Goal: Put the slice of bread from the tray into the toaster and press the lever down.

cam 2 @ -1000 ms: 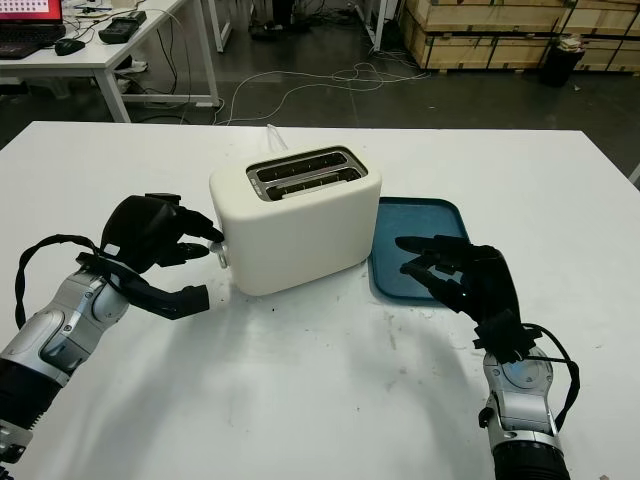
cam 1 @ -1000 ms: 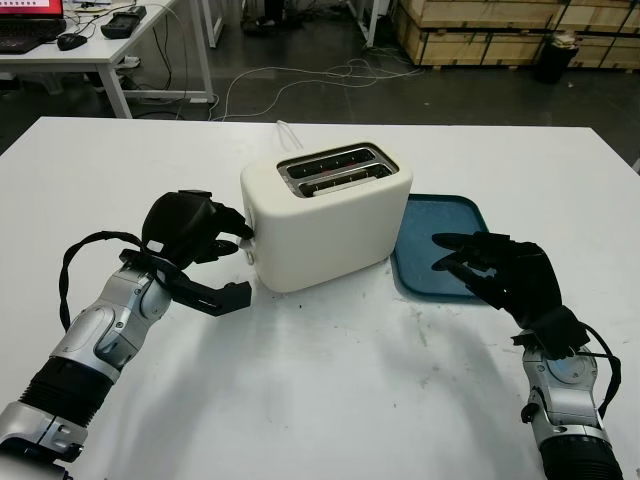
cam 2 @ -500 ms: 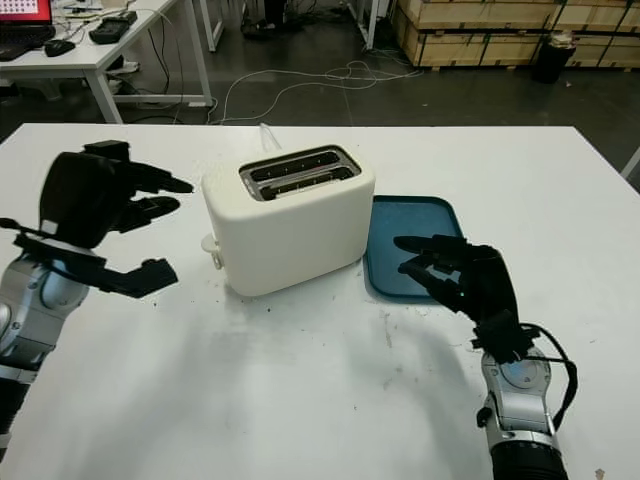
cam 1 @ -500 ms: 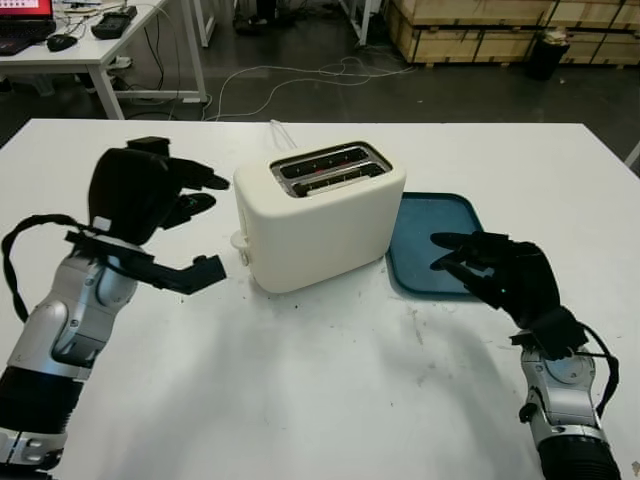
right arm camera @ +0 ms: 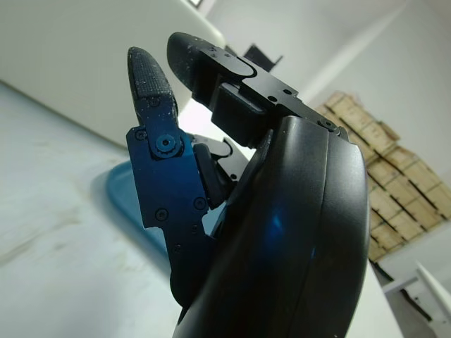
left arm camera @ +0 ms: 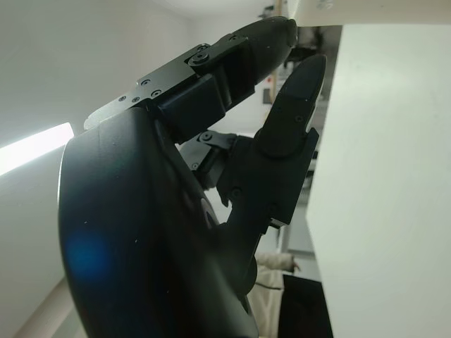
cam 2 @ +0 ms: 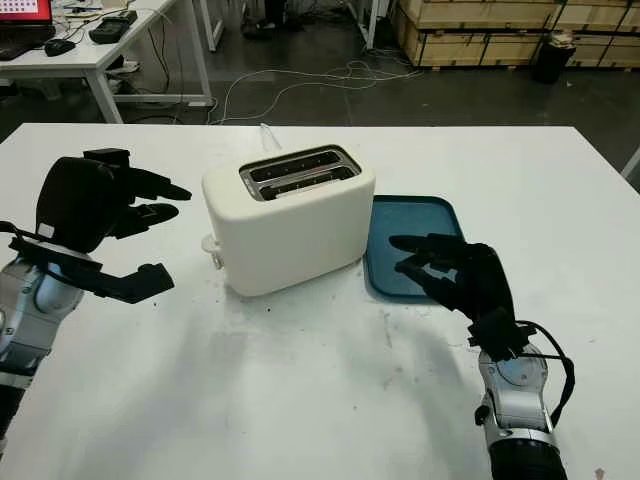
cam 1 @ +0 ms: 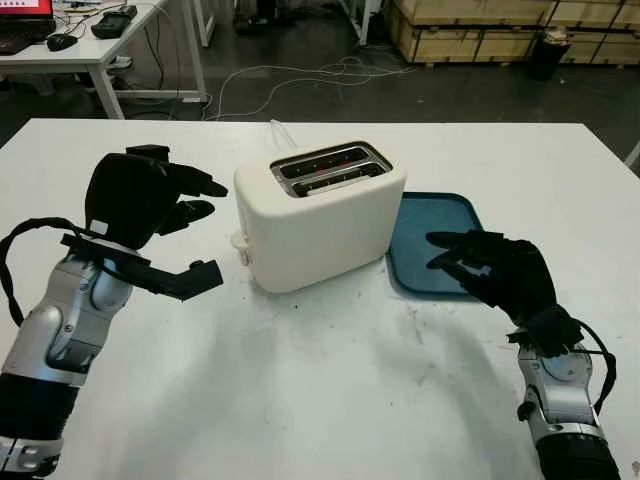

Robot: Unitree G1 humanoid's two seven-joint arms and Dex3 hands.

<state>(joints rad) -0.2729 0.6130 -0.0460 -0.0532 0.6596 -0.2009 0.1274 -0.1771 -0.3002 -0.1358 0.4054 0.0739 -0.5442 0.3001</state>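
Cream-white two-slot toaster (cam 1: 320, 214) stands mid-table on the white tabletop (cam 1: 330, 400), turned a bit so its left end faces my left side. Both slots on top show dark w/ metal rims; something reddish-brown sits down inside them, can't tell for sure if it's the bread slice. Small cream lever knob (cam 1: 238, 240) sticks out low on the toaster's left end.

My left hand (cam 1: 140, 200) is up off the table, left of the toaster, near its left end but apart from it, not touching. Fingers released, pointing right toward the toaster, nothing in them. In the left wrist view my fingertips (left arm camera: 299, 84) sit close by the toaster's pale wall.

Flat dark-blue plastic tray (cam 1: 440, 215) w/ rounded corners lies just right of the toaster, touching or nearly so at its left edge. No bread on the part of the tray I can see.

My right hand (cam 2: 455, 275) hovers over the tray's near edge, fingers released and reaching left toward the toaster, holding nothing.

Far bkgd: grey floor w/ loose white cables (cam 1: 300, 80), wooden crates (cam 1: 470, 30) far right, white desk (cam 1: 70, 50) far left.
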